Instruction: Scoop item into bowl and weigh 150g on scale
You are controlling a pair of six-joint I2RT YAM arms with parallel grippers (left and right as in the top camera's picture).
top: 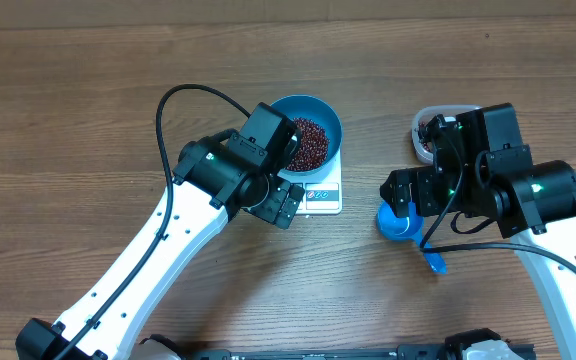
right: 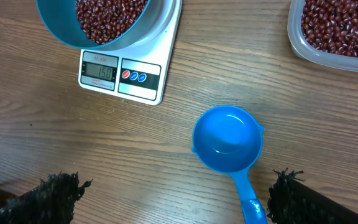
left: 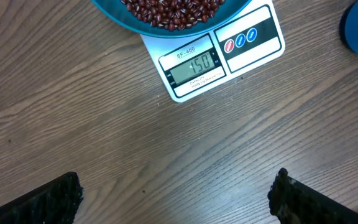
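nearest of all, the left pincer (left: 176, 199), spread wide with nothing in it, hanging over bare brown counter (left: 73, 124). same for the right pincer (right: 173, 199): wide apart, nothing held. just past the right pincer, a small blue scoop (right: 227, 138) flat on the counter, empty, with its handle toward the pincer. farther on, to the left of the scoop, the white scale (right: 140, 78), with 150 on its little grey screen (right: 98, 72) and three round buttons (right: 133, 76) beside that, one red and two blue. on top of the scale, the big blue bowl (right: 56, 30), with lots of tiny dark red beans (right: 107, 15) heaped inside. off to the far right, well apart from the scale, a clear tub (right: 296, 34) with more of the same beans in it.
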